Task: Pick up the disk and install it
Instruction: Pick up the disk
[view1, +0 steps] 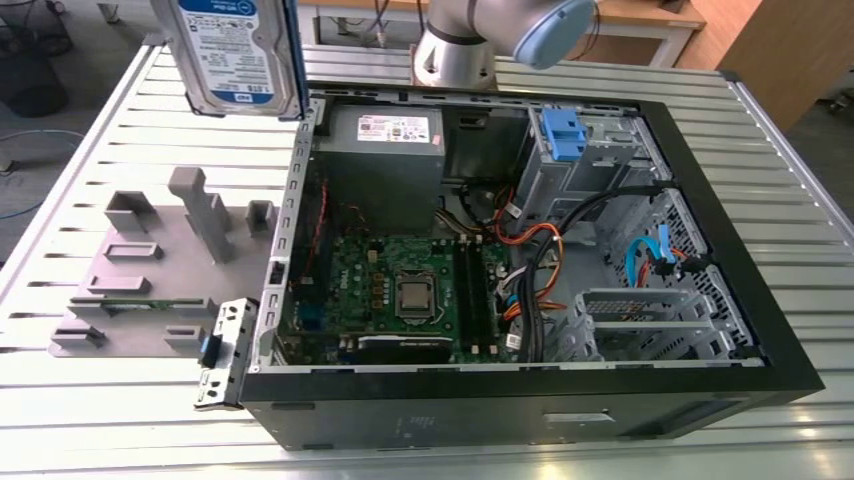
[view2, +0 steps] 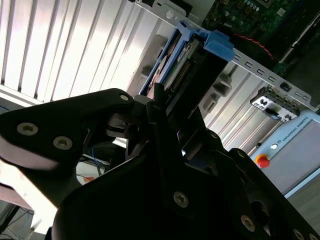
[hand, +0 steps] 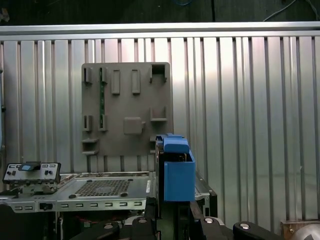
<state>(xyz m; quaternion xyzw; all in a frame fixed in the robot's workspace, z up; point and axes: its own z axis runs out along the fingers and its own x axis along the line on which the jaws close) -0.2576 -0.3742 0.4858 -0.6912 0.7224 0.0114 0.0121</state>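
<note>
The gripper (view2: 180, 107) is holding the disk (view2: 182, 70). In the second wrist view its black fingers (view2: 161, 112) are pressing on the two flat sides of the drive, and the blue carrier rails are standing out beyond them.

In the exterior view the disk (view1: 234, 55) is hanging in the air with its blue-and-white label turned toward the camera. It is above the slatted metal table (view1: 80, 420), on the exterior view's left of the open computer case (view1: 727, 210) and near the case's far corner. It is touching neither the table nor the case.

On the table under it a grey fixture plate (view1: 147, 270) is lying just beside the case wall. Inside the case a grey power-supply box (view1: 387, 135) is sitting at the far end and a green motherboard (view1: 400, 290) is lying on the floor. A bare blue bracket (view1: 563, 135) is sitting in the drive cage toward the exterior view's right. The arm (view1: 467, 40) is standing behind the case.

In the first wrist view the blue end of the disk (hand: 176, 172) is pointing away from the gripper (hand: 172, 222), with the fixture plate (hand: 127, 107) beyond it.
</note>
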